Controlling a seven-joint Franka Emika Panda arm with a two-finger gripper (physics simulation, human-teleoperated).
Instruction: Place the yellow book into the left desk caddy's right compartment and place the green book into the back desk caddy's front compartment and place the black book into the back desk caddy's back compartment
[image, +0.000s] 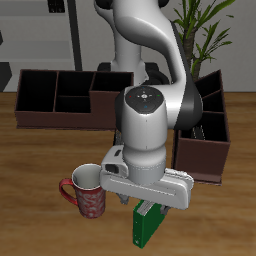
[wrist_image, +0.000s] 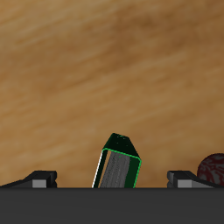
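Back desk caddy (image: 60, 95): wide dark box far behind the gripper, beyond the arm; its pockets look empty from here.
Mug (image: 85, 192): red patterned mug just beside the gripper, close to its body; a sliver also shows in the wrist view (wrist_image: 213, 169).
Gripper (image: 148, 205): hangs low over the table near the front edge, fingers pointing down; jaws wide open, with a gap on either side of the green book, as far as the wrist view shows.
Green book (image: 147, 224): directly under the gripper, between the fingers, standing on end with its long axis roughly vertical, slightly tilted; white page edges show in the wrist view (wrist_image: 117, 166).
Key relation: book sits in line with the gripper, so the coming move looks like lowering further and closing on the book, then a carry backward to the front compartment of the back caddy.
Other caddy (image: 205, 135): dark box seen end on, behind the gripper, partly hidden by the arm.
Yellow and black books: not visible.
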